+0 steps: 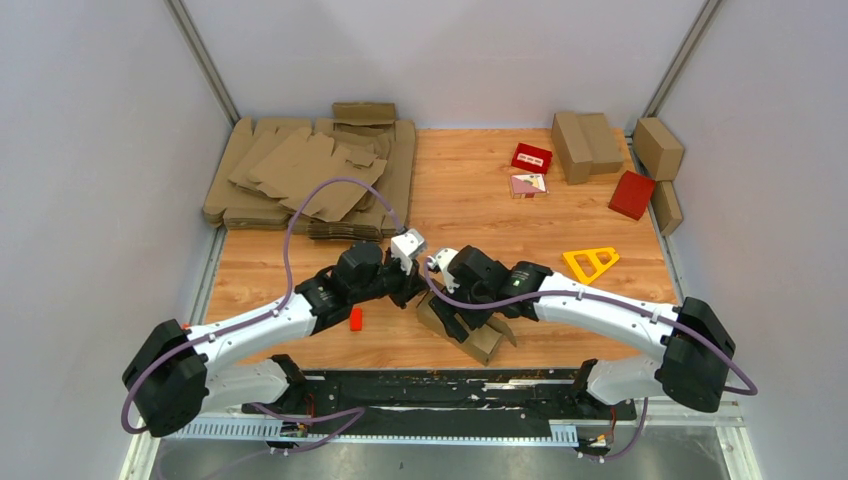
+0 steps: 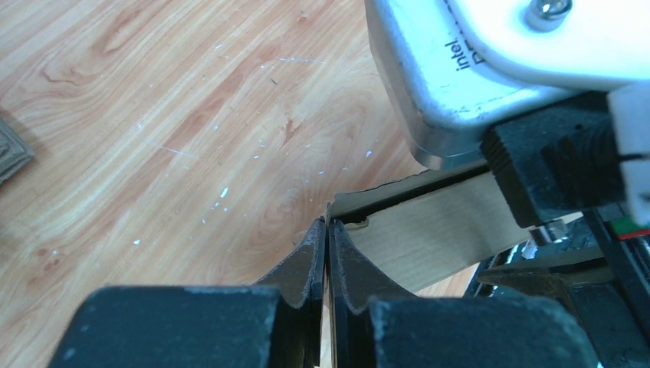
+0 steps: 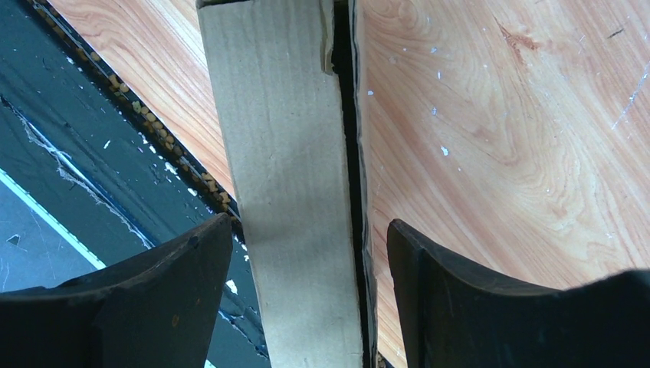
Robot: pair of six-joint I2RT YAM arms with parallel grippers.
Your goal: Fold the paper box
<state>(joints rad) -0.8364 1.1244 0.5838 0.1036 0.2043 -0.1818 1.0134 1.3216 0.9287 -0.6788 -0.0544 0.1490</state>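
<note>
The paper box (image 1: 481, 340) is a partly folded brown cardboard piece near the table's front edge, between the two arms. My left gripper (image 2: 327, 224) is shut, with a thin edge of a box flap (image 2: 429, 230) pinched between its fingertips. In the top view the left gripper (image 1: 418, 297) reaches the box from the left. My right gripper (image 3: 310, 222) is open and straddles a long narrow panel of the box (image 3: 283, 153), with a gap on each side. It comes down on the box from the right (image 1: 463, 318). Both arms hide most of the box from above.
A pile of flat cardboard sheets (image 1: 310, 175) lies at the back left. Folded cartons (image 1: 585, 145) and red boxes (image 1: 632, 194) stand at the back right, with a yellow triangular frame (image 1: 590, 263) nearer. A small red piece (image 1: 355, 319) lies by the left arm. The black base strip (image 1: 450, 385) runs along the near edge.
</note>
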